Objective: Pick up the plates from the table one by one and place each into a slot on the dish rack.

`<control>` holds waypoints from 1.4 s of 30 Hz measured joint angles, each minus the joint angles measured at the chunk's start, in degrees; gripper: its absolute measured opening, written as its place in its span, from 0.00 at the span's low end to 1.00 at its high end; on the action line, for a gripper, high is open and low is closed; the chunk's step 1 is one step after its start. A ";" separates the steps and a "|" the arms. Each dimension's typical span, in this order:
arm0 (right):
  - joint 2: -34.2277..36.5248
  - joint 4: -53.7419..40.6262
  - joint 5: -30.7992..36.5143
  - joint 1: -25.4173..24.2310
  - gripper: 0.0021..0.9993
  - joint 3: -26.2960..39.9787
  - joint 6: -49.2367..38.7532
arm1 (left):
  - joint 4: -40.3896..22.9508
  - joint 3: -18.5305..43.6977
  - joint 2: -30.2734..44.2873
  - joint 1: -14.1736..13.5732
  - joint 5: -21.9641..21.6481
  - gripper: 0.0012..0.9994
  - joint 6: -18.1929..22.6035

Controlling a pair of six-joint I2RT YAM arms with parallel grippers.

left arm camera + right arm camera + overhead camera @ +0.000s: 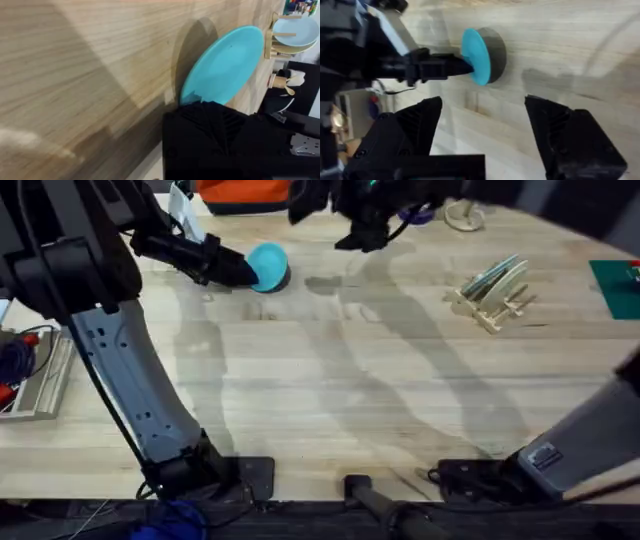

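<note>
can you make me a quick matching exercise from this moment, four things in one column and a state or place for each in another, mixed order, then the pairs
Column one:
1. turquoise plate
2. left gripper
3. right gripper
4. dish rack

Column two:
A. fingers spread, holding nothing
B. stands on the table at the far right, plates already in its slots
C. held tilted on edge, resting on the wood
D. shut on a plate's rim

Pairs: 1-C, 2-D, 3-A, 4-B

No text, label, brand or number can be read anywhere here.
</note>
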 joint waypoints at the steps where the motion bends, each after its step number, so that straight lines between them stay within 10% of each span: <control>1: 1.33 1.09 0.01 0.23 1.00 0.00 -0.70 | 0.00 0.00 0.00 0.00 0.00 0.04 0.01; 31: 18.09 25.26 0.27 8.27 0.99 0.00 -4.77 | 0.02 0.00 0.00 0.00 0.00 0.04 0.00; 42: 19.66 25.93 3.72 8.33 0.82 0.00 -1.53 | 0.04 0.00 0.00 0.00 0.00 0.04 0.01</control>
